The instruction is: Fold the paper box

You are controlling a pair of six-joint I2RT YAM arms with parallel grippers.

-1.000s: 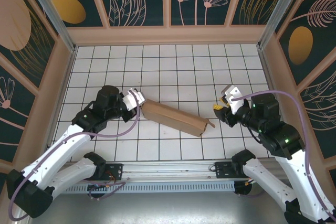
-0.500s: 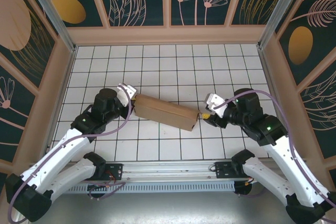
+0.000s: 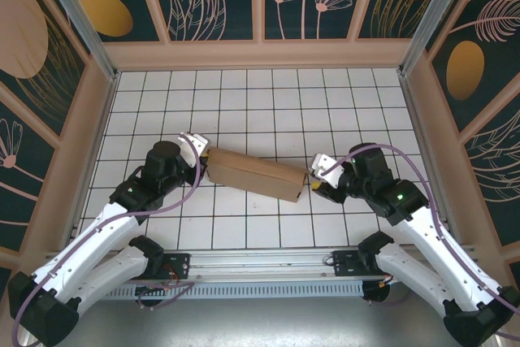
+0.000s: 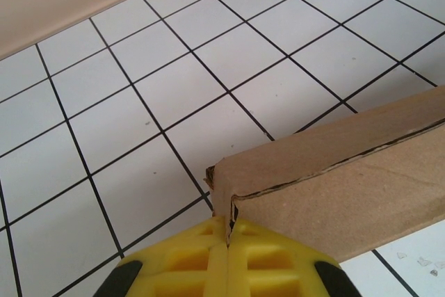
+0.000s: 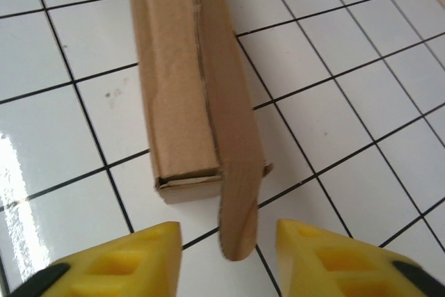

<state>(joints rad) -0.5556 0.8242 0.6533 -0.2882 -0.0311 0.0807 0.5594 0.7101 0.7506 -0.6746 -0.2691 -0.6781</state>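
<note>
The paper box (image 3: 253, 174) is a long, narrow brown cardboard shape lying slantwise on the tiled floor. My left gripper (image 3: 203, 156) is at its left end. In the left wrist view the yellow fingertips (image 4: 274, 259) are pressed together on a thin cardboard edge at the corner of the paper box (image 4: 348, 186). My right gripper (image 3: 311, 179) is at the right end, open. In the right wrist view a rounded flap (image 5: 238, 199) sticks out from the end of the paper box (image 5: 177, 88) into the gap between the yellow fingers (image 5: 122, 266), touching neither.
White tiled floor (image 3: 268, 103) with black grid lines, fenced by wooden walls (image 3: 260, 53) at the back and on both sides. The arm bases sit on a metal rail (image 3: 260, 270) at the near edge.
The box has slid left and turned flatter. My right gripper has moved left to the box's right end, around the flap. My left gripper drew back to the left with the corner.
</note>
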